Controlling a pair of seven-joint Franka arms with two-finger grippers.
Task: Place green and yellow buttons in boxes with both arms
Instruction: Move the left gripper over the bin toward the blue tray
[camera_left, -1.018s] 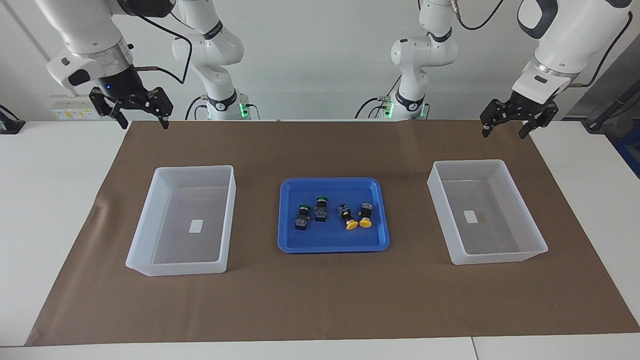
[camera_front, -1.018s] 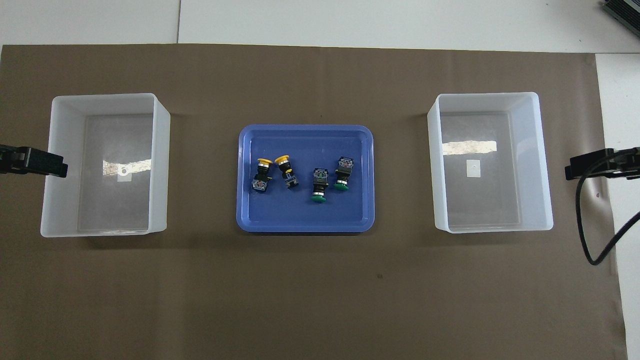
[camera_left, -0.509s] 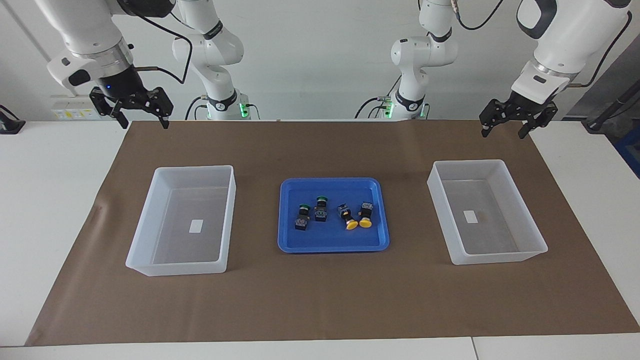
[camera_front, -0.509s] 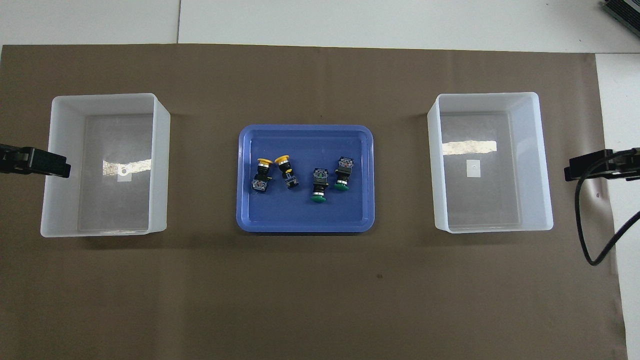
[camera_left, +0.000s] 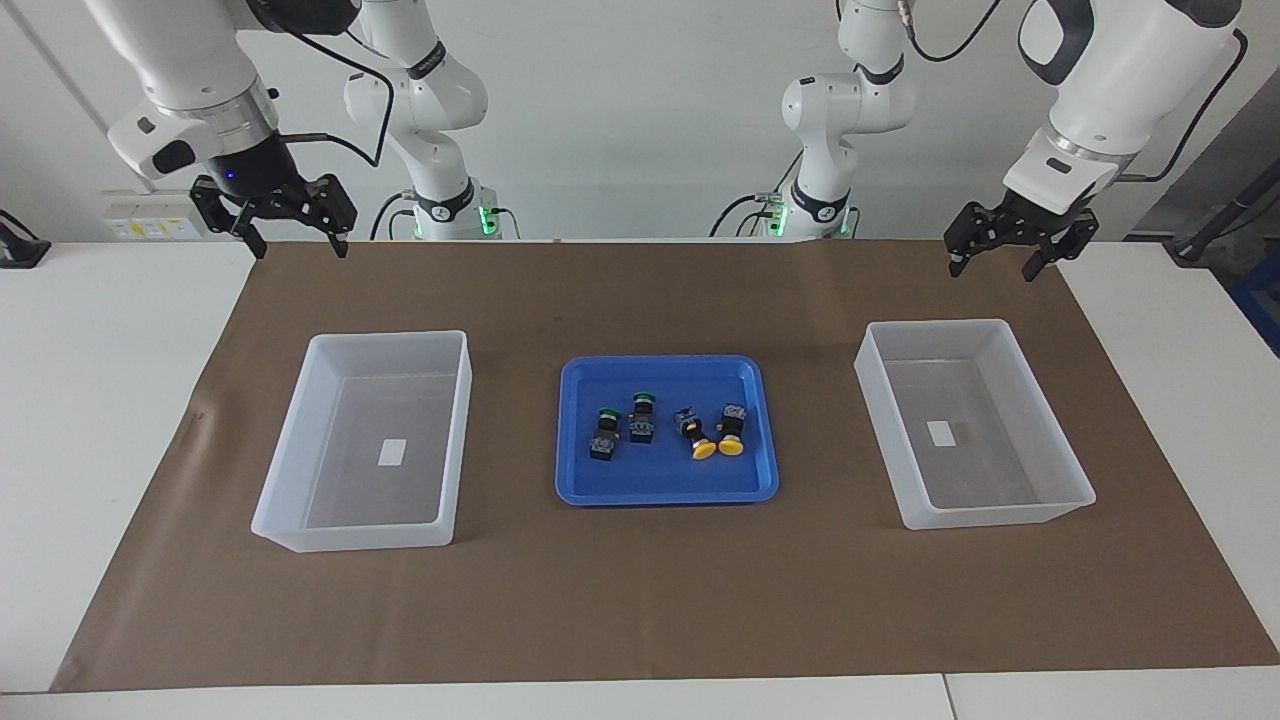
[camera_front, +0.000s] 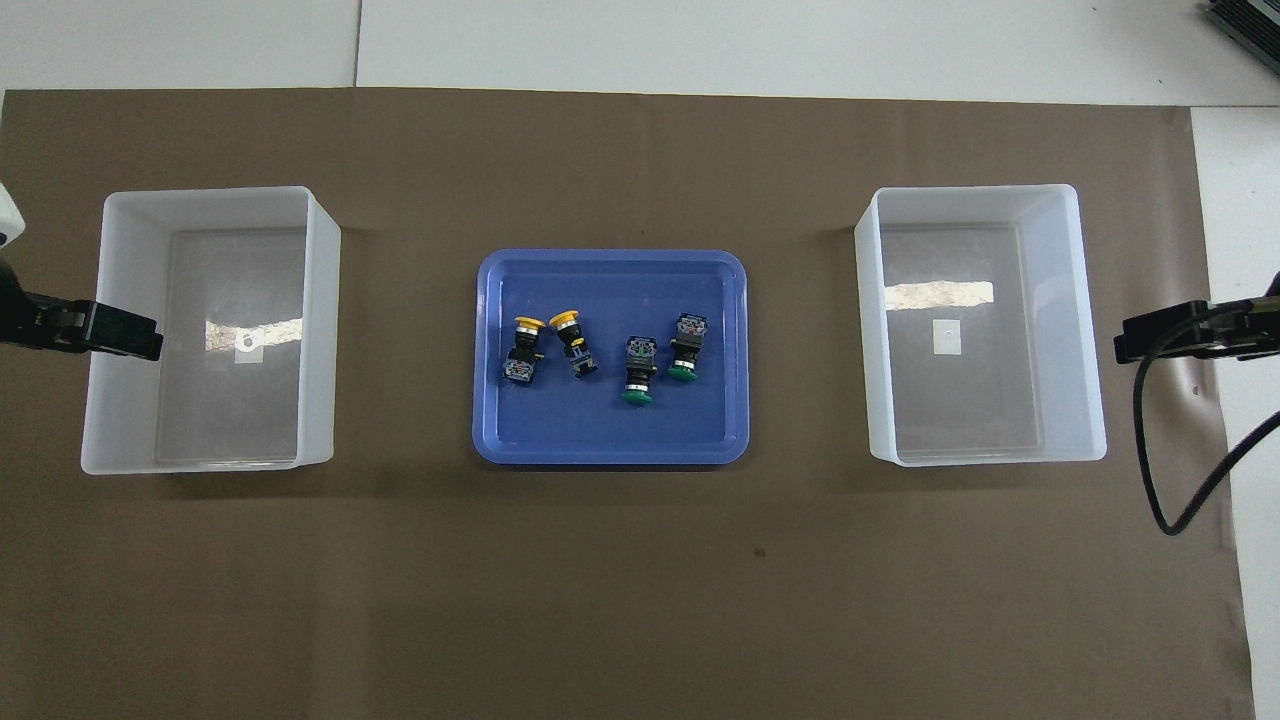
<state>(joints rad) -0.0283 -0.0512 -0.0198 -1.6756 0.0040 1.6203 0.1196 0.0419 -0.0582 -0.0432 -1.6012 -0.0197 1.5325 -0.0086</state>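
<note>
A broad brown paper mat (camera_left: 640, 600) covers the white table (camera_left: 100, 400). On it stand two translucent white plastic bins (camera_left: 368, 440) (camera_left: 972, 422), both empty, one toward each arm's end. Between them sits a shallow blue tray (camera_left: 600, 490) holding all four push-buttons — two green-capped (camera_left: 606, 432) (camera_left: 642, 417) toward the right arm's end, two yellow-capped (camera_left: 696, 436) (camera_left: 732, 430) toward the left arm's. The right gripper (camera_left: 296, 232) and left gripper (camera_left: 996, 255) hang over the mat's left and right ends, fingers spread, empty. Each colour pair lies inward of its closer arm, long axes roughly toward the robots.
</note>
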